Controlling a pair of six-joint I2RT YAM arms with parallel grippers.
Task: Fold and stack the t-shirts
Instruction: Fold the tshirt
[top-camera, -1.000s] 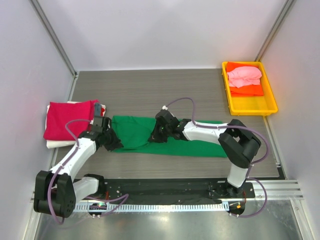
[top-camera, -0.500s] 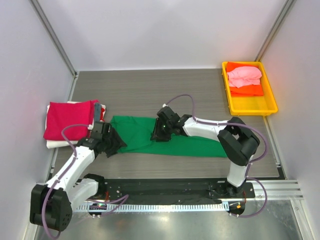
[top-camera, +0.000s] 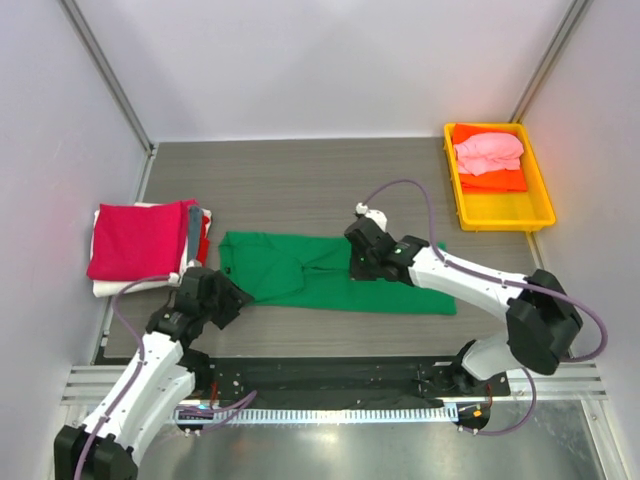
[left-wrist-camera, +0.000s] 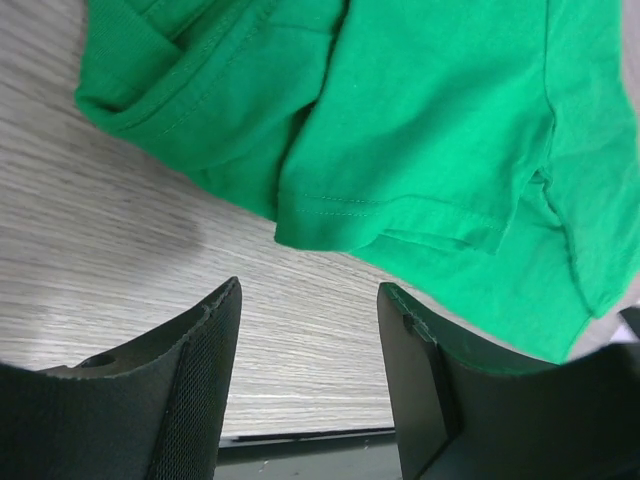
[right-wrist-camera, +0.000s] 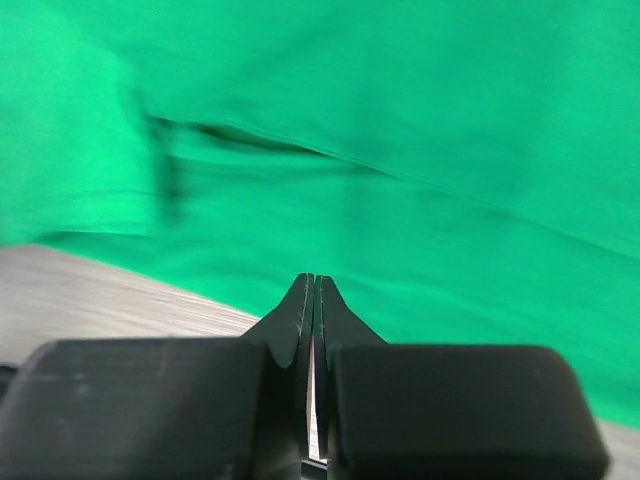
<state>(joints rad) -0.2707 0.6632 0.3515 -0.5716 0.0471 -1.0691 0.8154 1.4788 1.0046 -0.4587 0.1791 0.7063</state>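
Cloth of the green t-shirt (top-camera: 330, 272) lies limp and light across mid-surface (top-camera: 300, 180); we'd pinch a hem corner. Our left tool (left-wrist-camera: 305, 305) gapes empty beside it, right tool (right-wrist-camera: 314, 290) closed tight, holding nothing, above it

Left hand (left-wrist-camera: 308, 300) pulled back off green t-shirt (top-camera: 290, 270); right hand (right-wrist-camera: 314, 285) shifted right.

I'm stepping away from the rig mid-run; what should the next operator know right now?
Left gripper open, empty, just off the green t-shirt's near-left corner. Right gripper shut on nothing, over its middle. It lies part-folded, mid-table.
Done: at left, the crimson t-shirt lies folded over the white t-shirt and others.
Left: finish and stack green, then the pink t-shirt and orange t-shirt in the yellow tray.
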